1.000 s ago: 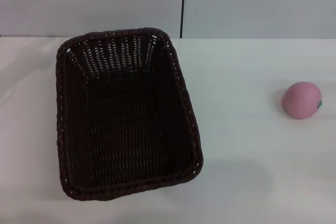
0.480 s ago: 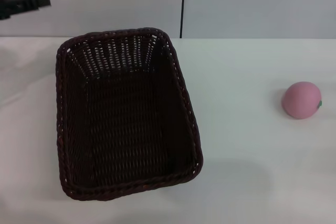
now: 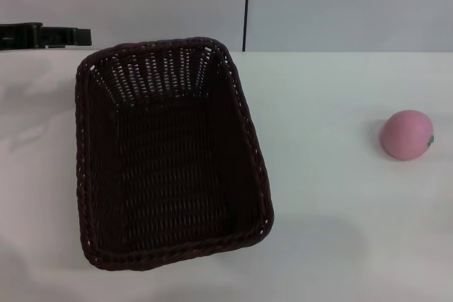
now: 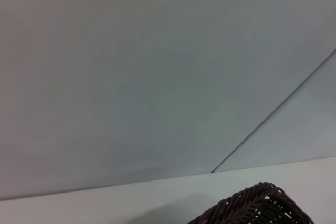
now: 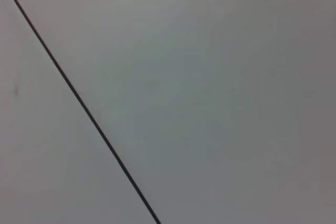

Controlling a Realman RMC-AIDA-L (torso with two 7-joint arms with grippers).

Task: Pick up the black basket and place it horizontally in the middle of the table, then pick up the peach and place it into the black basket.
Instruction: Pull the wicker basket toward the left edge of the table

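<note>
The black basket (image 3: 166, 167) stands lengthwise on the white table (image 3: 325, 203), left of the middle, and is empty. A corner of its braided rim shows in the left wrist view (image 4: 257, 208). The peach (image 3: 406, 134) lies on the table far to the right, well apart from the basket. My left gripper (image 3: 78, 36) reaches in from the left edge at the back, just beyond the basket's far left corner and not touching it. My right gripper is out of view.
A pale wall with a thin dark vertical seam (image 3: 246, 5) rises behind the table's back edge. The right wrist view shows only this wall and seam (image 5: 79, 103). Bare tabletop lies between the basket and the peach.
My left gripper has come into view at the top left, then moved lower and further right toward the basket's far left corner. Basket and peach have not moved.
</note>
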